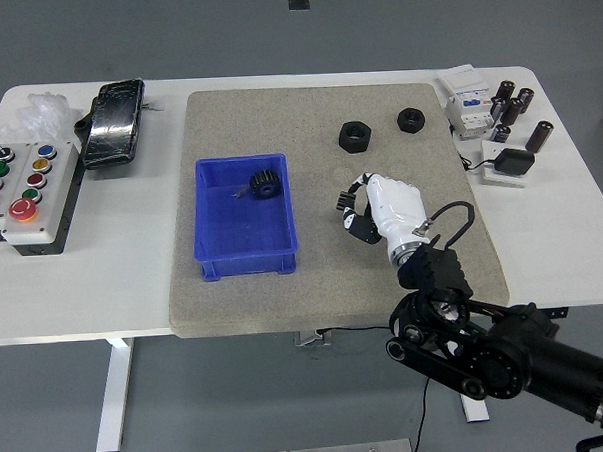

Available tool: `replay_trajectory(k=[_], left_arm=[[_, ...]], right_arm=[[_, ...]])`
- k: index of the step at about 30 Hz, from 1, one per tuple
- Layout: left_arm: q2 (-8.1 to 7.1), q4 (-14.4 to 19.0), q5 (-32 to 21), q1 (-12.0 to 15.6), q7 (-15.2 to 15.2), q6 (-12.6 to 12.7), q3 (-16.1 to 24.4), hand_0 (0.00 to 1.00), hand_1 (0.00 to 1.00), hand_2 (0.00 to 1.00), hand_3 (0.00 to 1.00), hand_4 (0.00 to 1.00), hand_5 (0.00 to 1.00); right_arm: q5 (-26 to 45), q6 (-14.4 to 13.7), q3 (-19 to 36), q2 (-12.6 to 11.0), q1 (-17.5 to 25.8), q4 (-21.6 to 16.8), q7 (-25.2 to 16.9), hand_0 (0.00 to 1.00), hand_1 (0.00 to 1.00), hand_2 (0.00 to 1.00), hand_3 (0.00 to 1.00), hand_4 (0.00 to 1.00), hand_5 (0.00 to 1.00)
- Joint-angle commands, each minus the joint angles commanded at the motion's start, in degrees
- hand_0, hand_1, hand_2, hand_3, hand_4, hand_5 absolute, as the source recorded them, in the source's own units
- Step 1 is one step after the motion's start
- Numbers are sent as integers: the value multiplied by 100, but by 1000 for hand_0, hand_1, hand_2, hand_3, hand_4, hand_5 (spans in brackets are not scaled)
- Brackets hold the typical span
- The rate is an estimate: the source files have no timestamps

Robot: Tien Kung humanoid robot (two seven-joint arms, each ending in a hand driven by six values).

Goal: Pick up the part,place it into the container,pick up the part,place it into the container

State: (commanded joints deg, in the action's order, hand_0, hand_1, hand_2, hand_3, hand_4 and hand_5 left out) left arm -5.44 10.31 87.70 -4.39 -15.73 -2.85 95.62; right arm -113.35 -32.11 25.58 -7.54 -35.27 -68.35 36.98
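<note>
My right hand (352, 212) is white with black fingers and reaches in from the lower right over the grey mat (325, 295). Its fingers are curled around a small black gear part (349, 222), mostly hidden in the grasp and held just above the mat. The blue container (208, 240) stands to the left of the hand, a short gap away. A black gear (266, 184) lies in its far right corner. Two black nut-like parts (355, 137) (410, 118) lie on the mat behind the hand. My left arm is out of view.
A button box (25, 193), a black device (115, 122) and a crumpled plastic bag (38, 112) sit at the table's left. A white breaker (467, 114), several dark cylinders (512, 107) and a black square piece (514, 162) sit at the right.
</note>
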Motion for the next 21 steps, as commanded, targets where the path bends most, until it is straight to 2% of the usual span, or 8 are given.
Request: replay_trajectory(k=[9,10,11,16,17,21], left_arm=[[-14,0,-46,-40,-9,-5,-61,668,583,554,655,640,500],[-16,0,-43,-42,-13,-4,-58,668,583,554,655,640,500],[-17,0,-35,-42,-16,-5,-53,668,582,555,657,641,511],[-8,0,5,-27,-26,-2,-12,668,582,555,657,641,511],[-3,0,22,-20,-31,-1,7,668,582,555,658,645,517],[16,0,58,7,-41,2,55,668,582,555,658,645,517]], right_arm=[[15,-26,-1011,484,-1029,-531,0,329,445,260,514,359,126],[-14,12,-1040,520,-1098,-543,0,329,445,260,514,359,126],[-53,78,-1015,543,-1124,-538,0,342,489,391,596,384,80],[-194,526,-576,463,-898,-379,0,342,489,391,596,384,80],[-226,652,-428,403,-788,-346,0,365,642,807,837,508,204],[-384,982,174,143,-342,-338,0,365,642,807,837,508,204]])
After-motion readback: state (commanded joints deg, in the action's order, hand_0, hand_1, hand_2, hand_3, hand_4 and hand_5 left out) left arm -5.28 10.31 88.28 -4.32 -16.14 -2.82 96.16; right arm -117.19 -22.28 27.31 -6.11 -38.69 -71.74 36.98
